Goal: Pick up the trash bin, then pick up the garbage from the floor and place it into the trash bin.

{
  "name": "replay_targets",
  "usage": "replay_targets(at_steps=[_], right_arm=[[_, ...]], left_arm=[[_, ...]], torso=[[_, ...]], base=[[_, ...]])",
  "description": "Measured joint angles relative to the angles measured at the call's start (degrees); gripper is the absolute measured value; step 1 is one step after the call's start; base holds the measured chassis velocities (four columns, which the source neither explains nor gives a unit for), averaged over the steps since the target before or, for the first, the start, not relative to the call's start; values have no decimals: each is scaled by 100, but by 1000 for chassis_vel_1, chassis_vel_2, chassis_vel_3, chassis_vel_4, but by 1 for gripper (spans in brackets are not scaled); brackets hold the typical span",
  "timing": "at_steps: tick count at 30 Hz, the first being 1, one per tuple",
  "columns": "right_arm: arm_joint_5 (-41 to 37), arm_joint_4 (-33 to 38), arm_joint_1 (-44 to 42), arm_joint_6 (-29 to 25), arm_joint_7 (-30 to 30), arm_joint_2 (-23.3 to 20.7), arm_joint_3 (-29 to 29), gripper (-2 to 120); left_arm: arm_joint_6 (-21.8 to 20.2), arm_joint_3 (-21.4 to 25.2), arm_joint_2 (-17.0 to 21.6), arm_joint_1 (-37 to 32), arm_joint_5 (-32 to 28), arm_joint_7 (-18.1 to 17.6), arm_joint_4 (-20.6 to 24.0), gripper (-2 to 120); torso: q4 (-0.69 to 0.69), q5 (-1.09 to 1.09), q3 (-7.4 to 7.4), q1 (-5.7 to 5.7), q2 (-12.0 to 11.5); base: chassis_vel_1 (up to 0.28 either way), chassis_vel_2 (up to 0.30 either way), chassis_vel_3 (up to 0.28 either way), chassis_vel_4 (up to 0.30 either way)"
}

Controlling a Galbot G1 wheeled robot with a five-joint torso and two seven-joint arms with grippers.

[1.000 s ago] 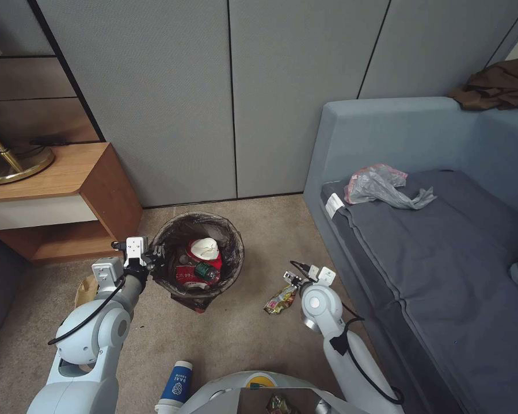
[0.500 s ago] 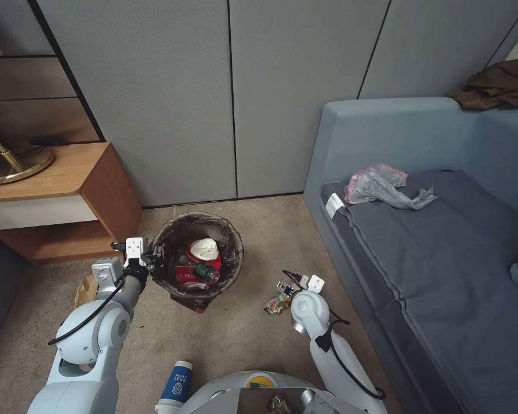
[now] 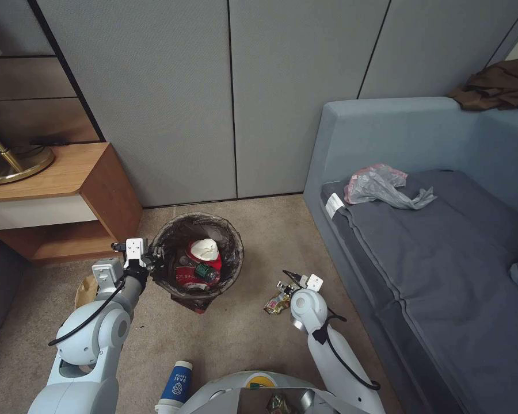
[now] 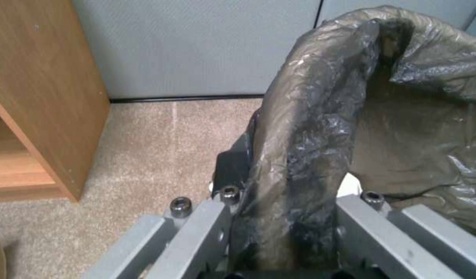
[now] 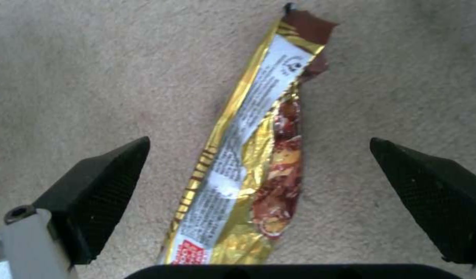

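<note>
Already the left gripper (image 4: 284, 232) pinches the trash bin (image 3: 197, 260) rim; the right gripper (image 5: 259, 186), jaws spread, straddles the yellow wrapper (image 5: 248, 162) flat on the floor (image 5: 93, 77) — fingers might skid over it, closing on nothing.

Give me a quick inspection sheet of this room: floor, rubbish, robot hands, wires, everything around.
Surface: beige carpet floor, no spills seen.
Job's things: trash bin holds crushed red-white cups and a green-label bottle; gold wrapper lies flat on the carpet.
Clutter: blue-white cup near the robot's base; brown paper beside the left arm.
Grippers: left gripper clamps the bin's bagged rim; right gripper is open, straddling the wrapper without touching it.
Cables: black cable along each arm, nothing snagged.
Surroundings: grey sofa with a plastic bag; wooden side table.
</note>
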State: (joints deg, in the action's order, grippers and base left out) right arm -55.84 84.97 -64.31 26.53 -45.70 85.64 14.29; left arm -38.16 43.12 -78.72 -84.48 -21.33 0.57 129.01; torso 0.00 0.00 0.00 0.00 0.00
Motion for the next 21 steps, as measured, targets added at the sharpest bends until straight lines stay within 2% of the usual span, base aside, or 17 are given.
replay_targets(at_steps=[21], right_arm=[[219,-669,174,-60,316,50,48,100]], left_arm=[[0,-13,19,-4,0,11,17,5]], torso=[[0,0,0,0,0]], base=[[0,0,0,0]])
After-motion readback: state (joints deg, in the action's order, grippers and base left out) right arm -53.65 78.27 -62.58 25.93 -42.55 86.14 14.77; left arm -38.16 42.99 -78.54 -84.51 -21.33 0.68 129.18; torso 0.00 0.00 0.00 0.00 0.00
